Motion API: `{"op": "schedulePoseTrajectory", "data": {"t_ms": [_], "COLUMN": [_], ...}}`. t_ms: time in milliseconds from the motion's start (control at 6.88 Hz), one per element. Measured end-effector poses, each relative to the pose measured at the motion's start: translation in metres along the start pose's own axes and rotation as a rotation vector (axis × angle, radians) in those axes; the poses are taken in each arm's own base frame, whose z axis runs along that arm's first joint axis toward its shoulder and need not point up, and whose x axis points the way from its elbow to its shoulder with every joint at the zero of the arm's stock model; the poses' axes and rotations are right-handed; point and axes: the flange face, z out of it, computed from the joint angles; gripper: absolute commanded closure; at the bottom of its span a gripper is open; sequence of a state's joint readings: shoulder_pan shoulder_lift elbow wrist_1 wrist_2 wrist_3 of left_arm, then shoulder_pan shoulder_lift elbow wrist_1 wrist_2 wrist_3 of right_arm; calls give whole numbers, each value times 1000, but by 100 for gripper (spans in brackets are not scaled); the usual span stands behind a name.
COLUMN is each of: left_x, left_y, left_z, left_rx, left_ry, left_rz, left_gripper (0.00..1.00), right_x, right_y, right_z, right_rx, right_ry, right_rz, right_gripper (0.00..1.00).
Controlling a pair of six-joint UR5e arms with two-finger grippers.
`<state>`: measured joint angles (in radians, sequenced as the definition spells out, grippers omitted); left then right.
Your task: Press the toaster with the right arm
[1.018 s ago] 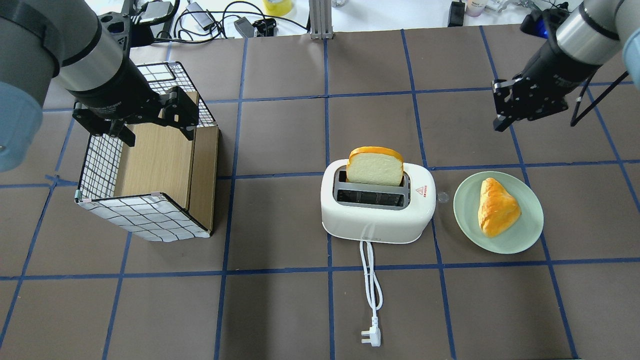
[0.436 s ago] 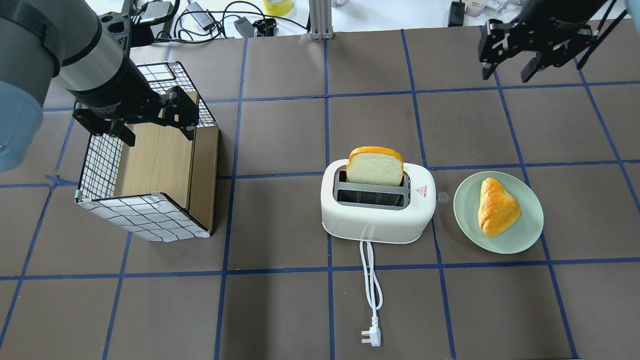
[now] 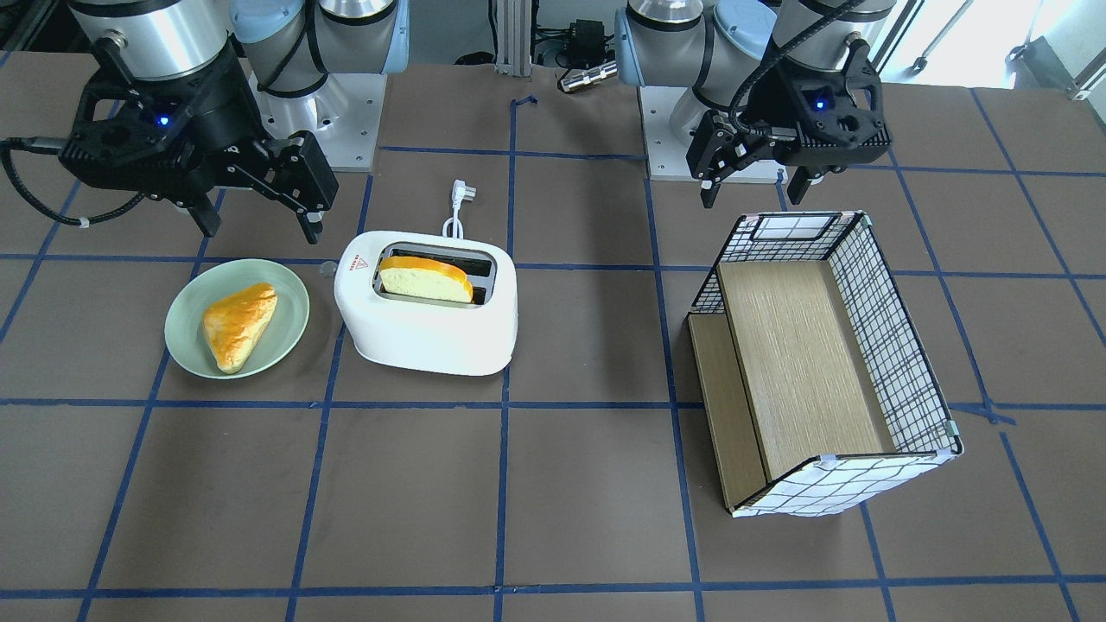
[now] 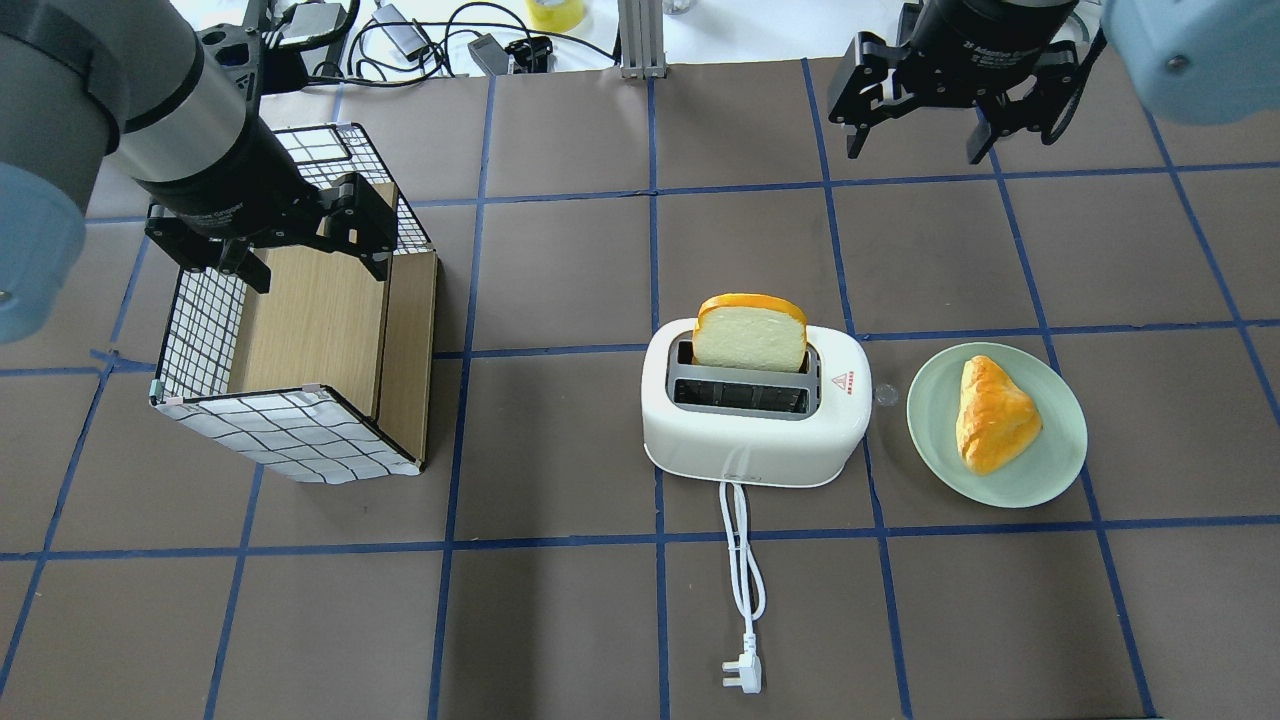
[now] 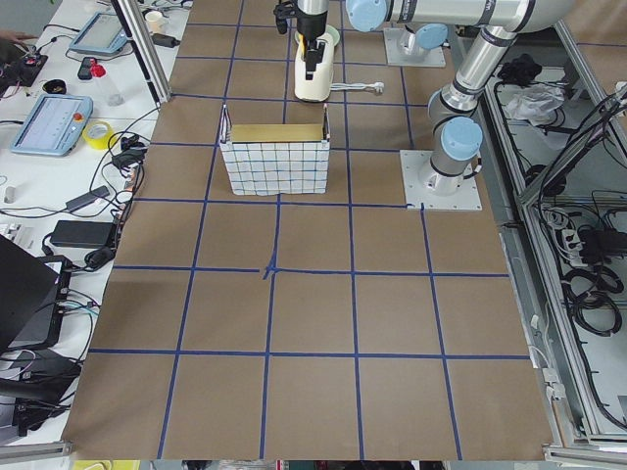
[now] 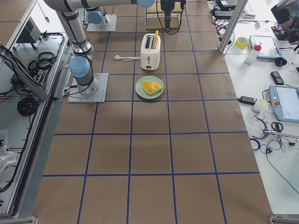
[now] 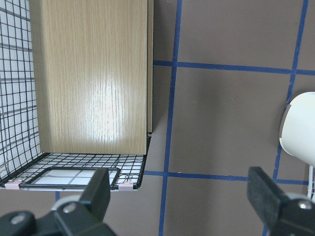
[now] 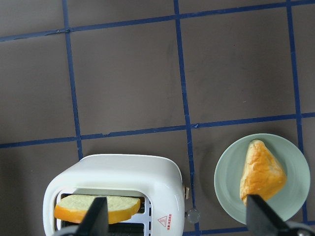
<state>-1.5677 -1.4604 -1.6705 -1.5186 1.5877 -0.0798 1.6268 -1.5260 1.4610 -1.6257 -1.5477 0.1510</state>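
The white two-slot toaster (image 4: 755, 430) stands mid-table with a bread slice (image 4: 750, 335) upright in its far slot. It also shows in the front-facing view (image 3: 423, 333) and the right wrist view (image 8: 113, 172). A small clear knob (image 4: 885, 395) sticks out of its right end, near the red triangle mark. My right gripper (image 4: 914, 152) is open and empty, raised well above the table, beyond the toaster and apart from it; it also shows in the front-facing view (image 3: 259, 231). My left gripper (image 4: 320, 272) is open and empty over the wire crate.
A green plate (image 4: 1060, 470) with a golden pastry (image 4: 990, 415) sits just right of the toaster. The toaster's white cord (image 4: 742, 560) and plug (image 4: 742, 675) trail toward the near edge. A wire crate (image 4: 300, 420) with wooden shelves lies at the left.
My right gripper has swung up and to the left in the overhead view, turning as it went, and has opened. The left arm, toaster and plate have not moved.
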Motion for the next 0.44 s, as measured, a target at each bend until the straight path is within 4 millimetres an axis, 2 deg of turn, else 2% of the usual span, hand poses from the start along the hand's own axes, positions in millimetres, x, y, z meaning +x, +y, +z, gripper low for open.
{"op": "schedulePoseTrajectory", "data": {"t_ms": [436], "left_x": [0], "left_y": [0], "left_z": [0], "left_rx": [0], "left_ry": [0], "left_rz": [0], "left_gripper": [0], "right_x": [-3], "right_y": [2], "right_z": [1], "right_rx": [0], "right_ry": [18], "right_rz": [-1], "right_gripper": [0]}}
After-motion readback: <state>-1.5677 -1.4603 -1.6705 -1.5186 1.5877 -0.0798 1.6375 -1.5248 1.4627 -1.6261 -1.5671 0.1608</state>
